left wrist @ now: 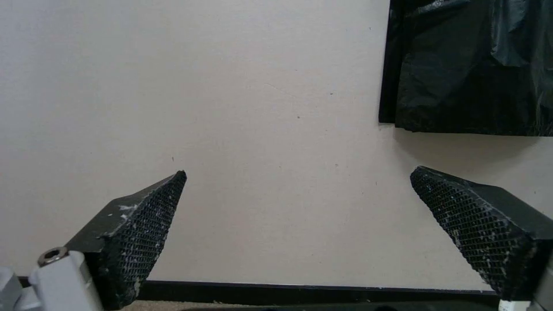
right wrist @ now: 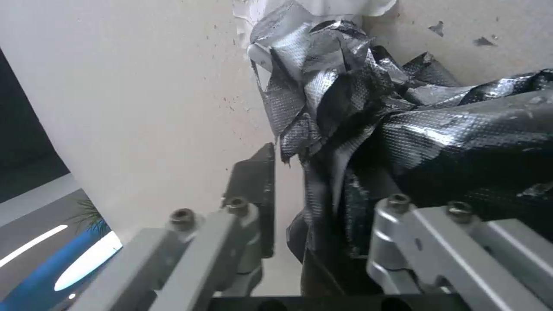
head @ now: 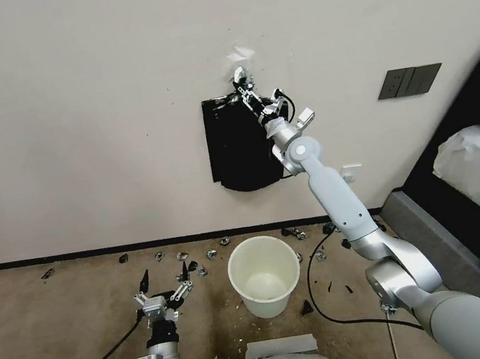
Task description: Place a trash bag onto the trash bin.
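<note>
- Right gripper [head: 242, 83] is raised against the wall, at the middle of the top edge of the black sheaf [head: 235, 149] of bags hanging there.
- Its fingers [right wrist: 253, 190] sit close together with crinkled black plastic between them (whether that is a single trash bag [right wrist: 345, 172] or the sheaf's edge, I cannot tell).
- Silvery tape [right wrist: 300, 86] is bunched just above the fingers.
- Left gripper [head: 165, 279] hangs low, left of the bin [head: 265, 274], fingers spread wide and holding nothing.
- Bin stands upright on the floor [head: 45, 337] below the sheaf, unlined, with small scraps [head: 210, 254] strewn behind it along the wall.
</note>
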Robot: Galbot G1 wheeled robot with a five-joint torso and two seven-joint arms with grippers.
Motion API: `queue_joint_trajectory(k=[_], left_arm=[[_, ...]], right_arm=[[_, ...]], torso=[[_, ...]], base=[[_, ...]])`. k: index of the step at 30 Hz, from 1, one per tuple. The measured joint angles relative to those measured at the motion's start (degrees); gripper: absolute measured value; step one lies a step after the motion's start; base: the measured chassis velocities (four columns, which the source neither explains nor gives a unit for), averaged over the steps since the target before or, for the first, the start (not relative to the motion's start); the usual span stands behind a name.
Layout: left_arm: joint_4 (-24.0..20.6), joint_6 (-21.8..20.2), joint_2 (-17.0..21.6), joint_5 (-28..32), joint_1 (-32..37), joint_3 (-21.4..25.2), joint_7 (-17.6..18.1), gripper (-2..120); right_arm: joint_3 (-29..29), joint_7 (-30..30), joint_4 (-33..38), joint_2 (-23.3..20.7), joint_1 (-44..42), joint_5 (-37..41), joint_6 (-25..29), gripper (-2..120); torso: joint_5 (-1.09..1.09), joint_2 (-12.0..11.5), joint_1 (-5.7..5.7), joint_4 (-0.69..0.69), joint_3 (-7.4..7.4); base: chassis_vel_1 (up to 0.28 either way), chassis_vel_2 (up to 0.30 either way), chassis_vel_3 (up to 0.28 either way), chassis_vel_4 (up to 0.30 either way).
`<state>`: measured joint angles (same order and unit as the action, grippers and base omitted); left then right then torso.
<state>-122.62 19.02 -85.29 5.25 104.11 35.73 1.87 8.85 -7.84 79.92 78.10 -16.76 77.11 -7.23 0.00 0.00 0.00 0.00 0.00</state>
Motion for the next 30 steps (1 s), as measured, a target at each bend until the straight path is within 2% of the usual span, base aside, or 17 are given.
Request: queue_joint_trajectory(k=[1, 4, 6, 23, 30], left_arm=[[0.0, 0.0, 0.0, 0.0, 0.0, 0.0, 0.0, 100], [0.06, 0.03, -0.03, 0.0, 0.0, -0.19, 0.05, 100], [0.06, 0.04, -0.04, 0.0, 0.01, -0.26, 0.05, 100], [0.2, -0.02, -0.27, 0.31, -0.56, -0.61, 0.21, 100], [0.24, -0.12, -0.67, 0.17, -0.76, -2.01, 0.21, 100]], right_arm=[[0.0, 0.0, 0.0, 0.0, 0.0, 0.0, 0.0, 17], [0.16, -0.02, 0.63, -0.14, -0.28, -0.05, 0.13, 2], [0.29, -0.03, 0.93, -0.19, -0.33, -0.04, 0.19, 0], [0.61, 0.06, 9.45, -2.58, -6.18, -1.51, 0.64, 0], [-1.15, 0.56, 16.43, -5.69, -12.19, -1.73, 0.85, 0]], torso=[[0.0, 0.0, 0.0, 0.0, 0.0], [0.0, 0.0, 0.0, 0.0, 0.0], [0.0, 0.0, 0.0, 0.0, 0.0], [0.0, 0.0, 0.0, 0.0, 0.0], [0.01, 0.0, 0.0, 0.0, 0.0]], base=[[0.0, 0.0, 0.0, 0.0], [0.0, 0.0, 0.0, 0.0], [0.0, 0.0, 0.0, 0.0], [0.0, 0.0, 0.0, 0.0], [0.0, 0.0, 0.0, 0.0]])
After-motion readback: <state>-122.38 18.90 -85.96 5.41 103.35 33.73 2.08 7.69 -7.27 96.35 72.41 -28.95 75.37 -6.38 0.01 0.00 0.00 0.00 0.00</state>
